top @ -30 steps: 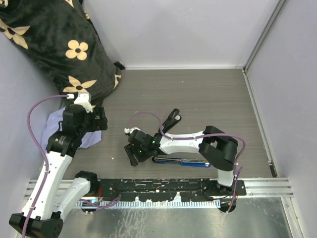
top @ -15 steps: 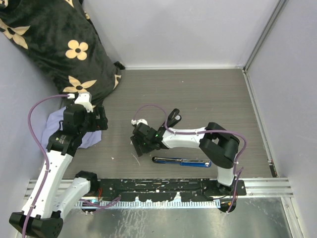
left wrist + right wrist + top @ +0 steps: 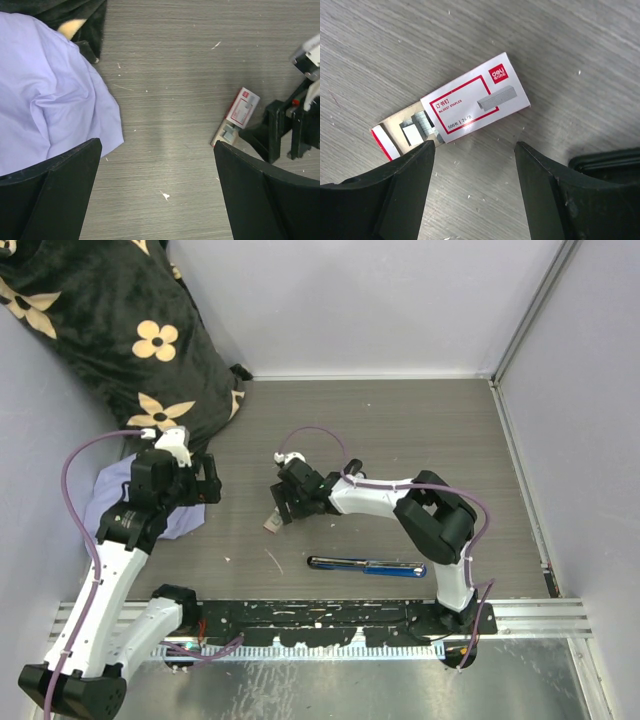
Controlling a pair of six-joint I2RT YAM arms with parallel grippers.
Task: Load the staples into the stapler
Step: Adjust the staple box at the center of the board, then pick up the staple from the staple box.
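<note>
**Task item:** the staples (image 3: 465,107), a small white card box w/ red-pink label, lie flat on the table (image 3: 420,430), left of centre and well apart from both staplers. Neither arm holds the box.

**R claw** (image 3: 474,156): spread wide, empty, poised just above the box w/ fingers pointing down at it. No contact visible. Judged reason: lining up to pinch the box or its contents. This is the approach step; grasp not yet made.

**L claw** (image 3: 157,172): fully spread, nothing between fingers. It hangs over bare table next to a lavender cloth (image 3: 50,105). Appears parked clear of the R arm's work area, though its cam does see the box off to one side.

**Containers:** box is sleeve-and-tray type. The tray (image 3: 385,137) is slid part-way out of the sleeve (image 3: 495,92) at one end. Grey staple strips (image 3: 420,125) show in the open section. Qty cannot be judged, as the rest is hidden under the sleeve. Risk: w/ the tray already out, a tilted lift could spill strips.

**Staplers:**
- Slim black/blue stapler (image 3: 365,566) lies lengthwise on the table btwn the box and the arm bases.
- Black stapler (image 3: 352,470) is mostly hidden behind the R arm; cannot tell if open or closed.

**Other:** black flower-print pillow (image 3: 100,330) in far-left corner, not involved.

**Progress est.:** early. Strip extraction and loading are outstanding.
</note>
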